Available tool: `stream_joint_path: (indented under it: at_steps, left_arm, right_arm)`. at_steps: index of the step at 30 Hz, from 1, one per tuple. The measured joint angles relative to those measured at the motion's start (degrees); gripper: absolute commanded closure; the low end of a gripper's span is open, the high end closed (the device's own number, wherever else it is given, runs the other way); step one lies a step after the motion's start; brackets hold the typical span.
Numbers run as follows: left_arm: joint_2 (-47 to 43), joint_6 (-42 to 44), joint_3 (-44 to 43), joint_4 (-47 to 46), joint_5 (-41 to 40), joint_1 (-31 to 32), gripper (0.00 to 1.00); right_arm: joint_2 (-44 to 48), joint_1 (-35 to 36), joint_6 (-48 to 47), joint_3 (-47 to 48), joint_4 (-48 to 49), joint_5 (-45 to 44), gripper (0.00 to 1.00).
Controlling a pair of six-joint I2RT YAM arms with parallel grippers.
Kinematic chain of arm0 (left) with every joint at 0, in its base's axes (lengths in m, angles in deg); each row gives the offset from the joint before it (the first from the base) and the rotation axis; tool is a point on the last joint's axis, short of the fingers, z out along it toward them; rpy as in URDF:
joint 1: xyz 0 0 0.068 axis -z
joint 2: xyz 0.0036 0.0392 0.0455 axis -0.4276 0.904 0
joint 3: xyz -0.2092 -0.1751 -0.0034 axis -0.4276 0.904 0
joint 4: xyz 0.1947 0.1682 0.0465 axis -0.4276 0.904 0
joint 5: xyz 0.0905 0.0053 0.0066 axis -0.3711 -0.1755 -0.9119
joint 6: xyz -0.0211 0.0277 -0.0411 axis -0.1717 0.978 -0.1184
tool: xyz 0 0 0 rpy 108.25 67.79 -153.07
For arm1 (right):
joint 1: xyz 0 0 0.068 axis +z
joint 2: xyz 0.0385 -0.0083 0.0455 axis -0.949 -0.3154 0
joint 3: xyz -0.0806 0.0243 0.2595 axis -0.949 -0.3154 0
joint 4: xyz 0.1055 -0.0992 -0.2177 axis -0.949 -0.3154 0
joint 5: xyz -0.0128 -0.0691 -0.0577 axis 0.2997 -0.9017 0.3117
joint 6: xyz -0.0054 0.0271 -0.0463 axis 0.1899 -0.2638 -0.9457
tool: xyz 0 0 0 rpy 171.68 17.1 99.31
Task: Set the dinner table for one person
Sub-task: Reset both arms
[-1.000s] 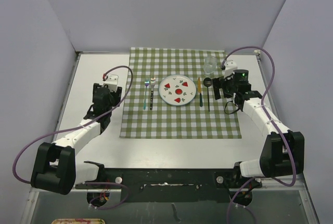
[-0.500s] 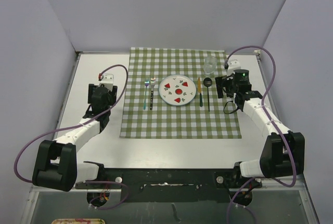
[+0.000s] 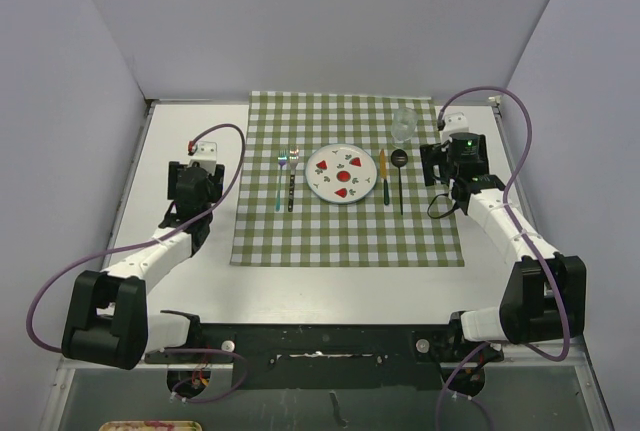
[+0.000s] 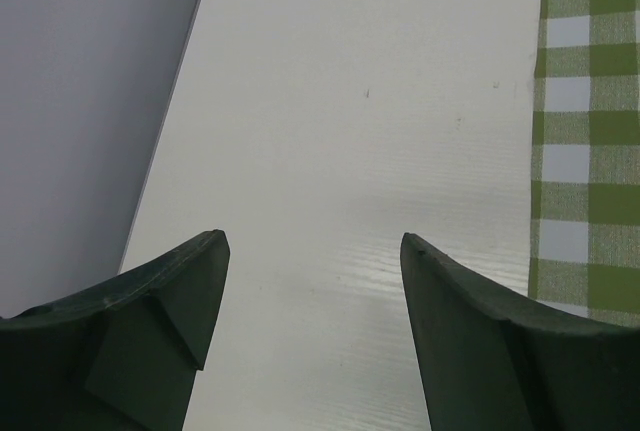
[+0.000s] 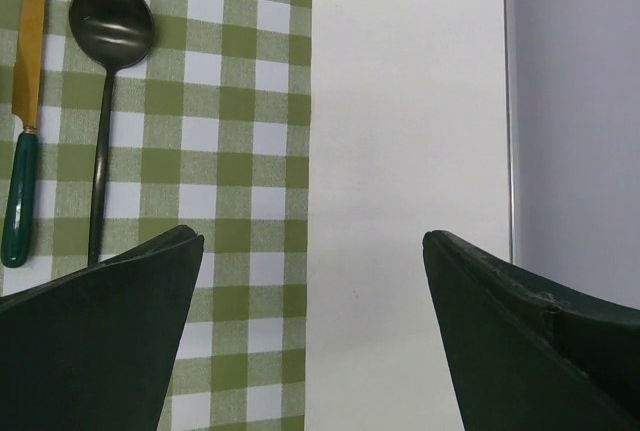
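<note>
Both spread and empty, the left pincer (image 4: 312, 241) hangs over the white bench (image 4: 330, 101), the right pincer (image 5: 312, 238) over the checked cloth (image 5: 240, 151)'s edge.

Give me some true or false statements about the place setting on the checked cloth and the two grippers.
1. The round white plate with red motifs lies on the green-and-white checked cloth. True.
2. The black metal spoon lies left of the plate. False: it lies right, beside the gold-bladed, green-handled knife.
3. A teal-handled fork and a dark-handled fork lie left of the plate. True.
4. The right gripper holds the clear glass. False: it is open and empty; the glass stands on the cloth.
5. The left gripper is open over the bare white dinner table. True.
</note>
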Motion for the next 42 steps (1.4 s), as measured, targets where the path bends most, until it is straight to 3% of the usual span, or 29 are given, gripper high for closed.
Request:
stream_joint_path:
  at_steps: [42]
  left_arm:
    - [-1.49,-1.03,0.66,0.09,4.22,-0.7,0.29]
  right_arm:
    - [0.09,-1.4,1.27,0.0,0.28,1.2,0.02]
